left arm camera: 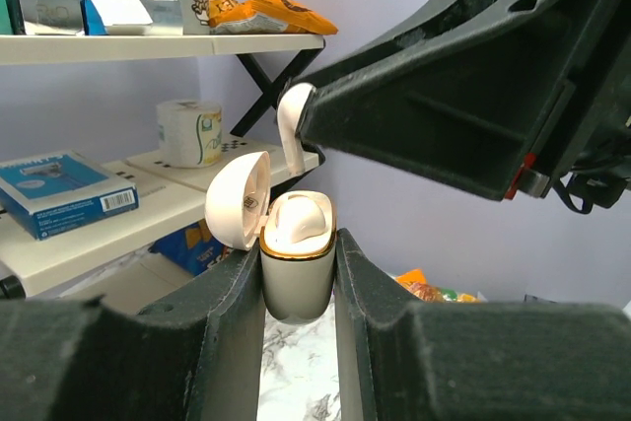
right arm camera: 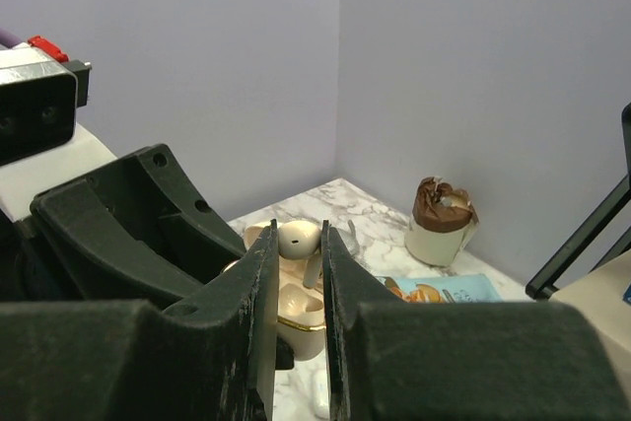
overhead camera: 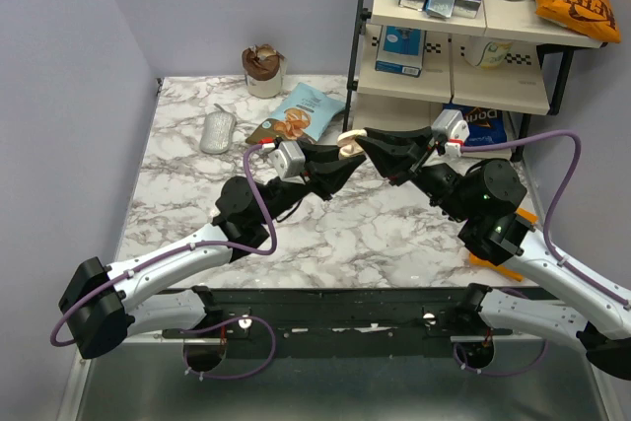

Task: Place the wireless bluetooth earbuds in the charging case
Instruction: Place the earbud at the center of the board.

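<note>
My left gripper is shut on the white charging case, held upright above the table with its lid hinged open to the left. One whitish earbud sits in the case. My right gripper is shut on the other earbud, stem pointing down, just above the open case. In the left wrist view this earbud hangs from the right fingers above the case's rim. The two gripper tips meet over the middle of the table.
A grey oval object, a light blue snack bag and a cup with brown paper lie at the back of the marble table. A shelf rack with boxes stands at the back right.
</note>
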